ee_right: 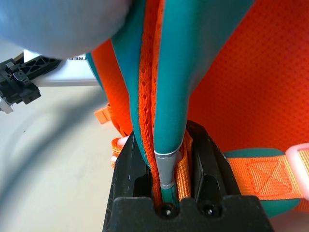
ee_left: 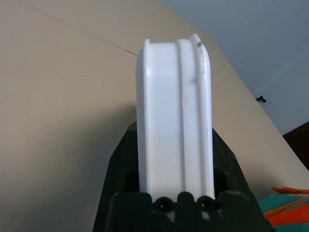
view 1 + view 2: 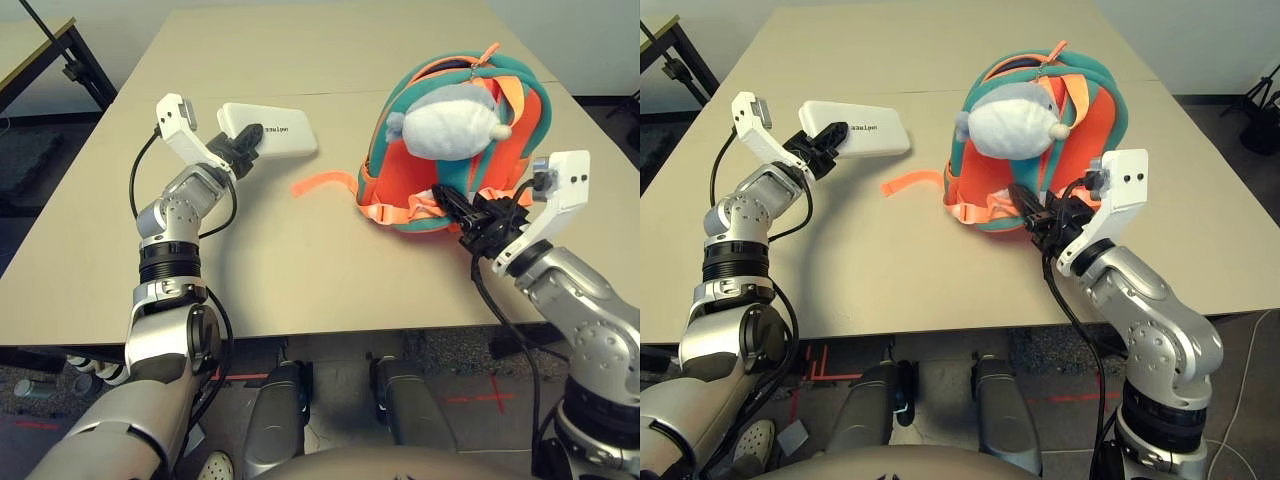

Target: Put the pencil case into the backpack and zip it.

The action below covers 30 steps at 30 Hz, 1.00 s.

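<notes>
Pencil case gripped at left; backpack strap gripped at right.
The left gripper (image 3: 250,143) is closed on the white pencil case (image 3: 285,132), above the table (image 3: 270,270), left of the backpack (image 3: 377,160); the right gripper (image 1: 166,169) is closed on a teal and orange strap (image 1: 171,87) at the backpack's near side; the grey-white plush pouch (image 3: 450,125) lies farther up the backpack; a loose orange strap end (image 3: 325,181) points left.
</notes>
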Motion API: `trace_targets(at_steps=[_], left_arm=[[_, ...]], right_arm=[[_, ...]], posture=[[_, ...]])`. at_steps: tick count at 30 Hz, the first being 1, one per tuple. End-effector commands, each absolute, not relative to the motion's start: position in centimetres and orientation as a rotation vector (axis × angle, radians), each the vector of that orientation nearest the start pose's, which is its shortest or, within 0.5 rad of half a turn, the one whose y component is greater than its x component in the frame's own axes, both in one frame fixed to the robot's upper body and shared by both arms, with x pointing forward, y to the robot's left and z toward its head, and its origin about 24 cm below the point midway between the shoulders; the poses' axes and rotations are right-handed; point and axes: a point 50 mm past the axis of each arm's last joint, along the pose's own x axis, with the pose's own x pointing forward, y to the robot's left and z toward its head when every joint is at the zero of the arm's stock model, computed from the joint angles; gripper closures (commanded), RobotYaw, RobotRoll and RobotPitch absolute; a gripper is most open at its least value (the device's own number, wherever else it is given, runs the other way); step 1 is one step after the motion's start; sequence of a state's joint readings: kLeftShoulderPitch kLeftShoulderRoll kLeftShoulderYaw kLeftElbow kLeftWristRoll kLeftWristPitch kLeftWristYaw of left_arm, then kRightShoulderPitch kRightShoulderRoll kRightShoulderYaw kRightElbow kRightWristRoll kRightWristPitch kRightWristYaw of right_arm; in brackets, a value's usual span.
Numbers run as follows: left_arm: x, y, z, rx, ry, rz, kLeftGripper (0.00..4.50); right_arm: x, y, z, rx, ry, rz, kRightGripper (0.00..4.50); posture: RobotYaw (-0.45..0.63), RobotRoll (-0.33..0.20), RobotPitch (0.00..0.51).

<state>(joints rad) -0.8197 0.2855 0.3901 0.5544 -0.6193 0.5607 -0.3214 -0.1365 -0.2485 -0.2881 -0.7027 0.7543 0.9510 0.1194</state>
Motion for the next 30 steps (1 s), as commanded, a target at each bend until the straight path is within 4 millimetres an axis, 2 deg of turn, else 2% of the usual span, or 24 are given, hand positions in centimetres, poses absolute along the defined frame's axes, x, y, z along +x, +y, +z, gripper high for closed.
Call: trace_targets(at_steps=[1,7,12,20,25,30], left_arm=[[38.5,19.7,17.2,-0.603,0.029,-0.348,3.19],[38.5,19.2,17.8,-0.586,0.011,-0.401,3.19],[38.2,18.9,19.2,-0.545,-0.028,-0.476,3.19],[37.1,18.3,23.4,-0.468,-0.092,-0.691,3.19],[35.8,18.2,27.4,-0.458,-0.145,-0.878,3.19],[34.3,17.7,29.6,-0.416,-0.138,-1.051,3.19]], right_arm=[[22.9,-16.6,16.3,0.272,0.04,0.455,3.65],[23.6,-16.9,15.1,0.23,0.07,0.449,3.65],[24.2,-16.8,14.3,0.216,0.084,0.448,3.65],[24.2,-16.4,13.0,0.206,0.122,0.457,3.65],[24.4,-16.6,12.3,0.187,0.145,0.452,3.65],[24.4,-16.7,11.8,0.174,0.154,0.447,3.65]], posture=[[-0.19,0.0,0.127],[-0.18,0.0,0.121],[-0.16,0.0,0.116],[-0.16,0.0,0.113],[-0.16,0.0,0.114],[-0.16,0.0,0.115]])
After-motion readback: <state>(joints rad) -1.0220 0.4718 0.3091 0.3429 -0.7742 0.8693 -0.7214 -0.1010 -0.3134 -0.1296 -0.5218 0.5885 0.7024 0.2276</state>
